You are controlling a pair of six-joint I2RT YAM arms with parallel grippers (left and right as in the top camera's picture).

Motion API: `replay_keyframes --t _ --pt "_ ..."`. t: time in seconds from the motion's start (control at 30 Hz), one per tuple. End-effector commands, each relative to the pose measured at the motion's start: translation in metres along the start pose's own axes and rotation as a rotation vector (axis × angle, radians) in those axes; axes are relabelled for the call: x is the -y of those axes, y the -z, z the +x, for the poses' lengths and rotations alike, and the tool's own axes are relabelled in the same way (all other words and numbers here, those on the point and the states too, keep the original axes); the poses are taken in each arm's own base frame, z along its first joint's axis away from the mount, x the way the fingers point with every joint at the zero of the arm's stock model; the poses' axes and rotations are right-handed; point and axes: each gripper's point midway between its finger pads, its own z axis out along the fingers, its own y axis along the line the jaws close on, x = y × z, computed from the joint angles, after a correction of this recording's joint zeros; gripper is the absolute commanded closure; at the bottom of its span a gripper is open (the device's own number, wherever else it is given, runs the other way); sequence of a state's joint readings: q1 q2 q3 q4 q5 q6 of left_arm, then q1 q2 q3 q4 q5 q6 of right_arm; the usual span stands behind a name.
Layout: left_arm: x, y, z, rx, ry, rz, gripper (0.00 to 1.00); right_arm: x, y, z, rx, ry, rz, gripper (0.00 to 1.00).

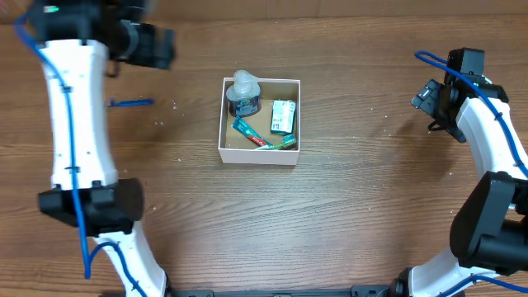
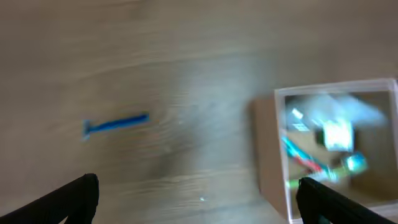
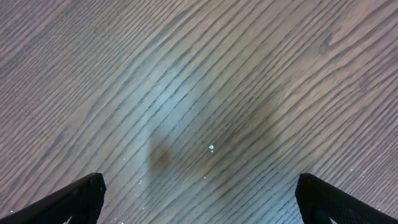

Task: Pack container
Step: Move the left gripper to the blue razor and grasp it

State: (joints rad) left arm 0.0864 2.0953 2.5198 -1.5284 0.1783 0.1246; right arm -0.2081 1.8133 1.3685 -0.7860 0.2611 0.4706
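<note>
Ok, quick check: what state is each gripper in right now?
Left gripper: open, holding nothing.
Right gripper: open, holding nothing.

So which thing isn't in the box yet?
The thin blue stick lying on the table, left of the box. The jar, green packet and tube are all inside it.

A brown wood-grain worktop (image 1: 330, 206) fills every view, its grain running side to side in the overhead view and diagonally in the right wrist view. There, soft light leaves a pale sheen on the surface, beside a small dark smudge (image 3: 163, 159) and scattered white specks (image 3: 211, 147).
</note>
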Motion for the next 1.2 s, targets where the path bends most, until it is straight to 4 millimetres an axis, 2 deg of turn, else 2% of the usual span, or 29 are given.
replay_keyframes --t 0.0,0.03,0.2,0.23,0.3,0.37,0.47,0.67,0.77,0.83,0.93,1.03,1.1,1.17 --pt "-0.062 -0.031 0.008 -0.035 0.292 -0.039 0.00 -0.002 0.002 -0.006 0.016 -0.002 -0.004 0.00" --pt "-0.069 -0.041 0.009 -0.041 0.303 -0.022 0.00 -0.002 0.002 -0.006 0.016 -0.002 -0.005 0.00" --pt "-0.080 -0.133 0.024 -0.141 0.148 0.101 0.00 -0.002 0.002 -0.006 0.016 -0.002 -0.004 0.00" --pt "-0.080 -0.159 0.031 -0.167 0.107 0.144 0.00 -0.002 0.002 -0.006 0.016 -0.002 -0.005 0.00" --pt "-0.070 -0.196 0.046 -0.200 0.033 0.278 0.00 -0.002 0.002 -0.006 0.016 -0.002 -0.004 0.00" --pt "-0.067 -0.224 0.062 -0.233 -0.008 0.337 0.00 -0.002 0.002 -0.006 0.016 -0.002 -0.004 0.00" --pt "-0.070 -0.229 0.062 -0.212 -0.132 0.336 0.00 -0.002 0.002 -0.006 0.016 -0.002 -0.005 0.00" --pt "-0.113 -0.239 0.058 -0.227 -0.250 0.114 0.00 -0.002 0.002 -0.006 0.016 -0.002 -0.004 0.00" --pt "-0.124 -0.239 0.064 -0.243 -0.301 0.097 0.00 -0.002 0.002 -0.006 0.016 -0.002 -0.004 0.00" --pt "-0.135 -0.239 0.076 -0.279 -0.311 0.085 0.00 -0.002 0.002 -0.006 0.016 -0.002 -0.004 0.00" --pt "-0.154 -0.245 0.105 -0.378 -0.294 0.032 0.00 -0.002 0.002 -0.006 0.016 -0.002 -0.005 0.00" --pt "-0.157 -0.254 0.129 -0.443 -0.312 0.037 0.00 -0.002 0.002 -0.006 0.016 -0.002 -0.004 0.00" --pt "-0.156 -0.259 0.137 -0.458 -0.309 0.041 0.00 -0.002 0.002 -0.006 0.016 -0.002 -0.004 0.00" --pt "-0.155 -0.263 0.140 -0.458 -0.258 0.034 0.15 -0.002 0.002 -0.006 0.016 -0.002 -0.005 0.00"
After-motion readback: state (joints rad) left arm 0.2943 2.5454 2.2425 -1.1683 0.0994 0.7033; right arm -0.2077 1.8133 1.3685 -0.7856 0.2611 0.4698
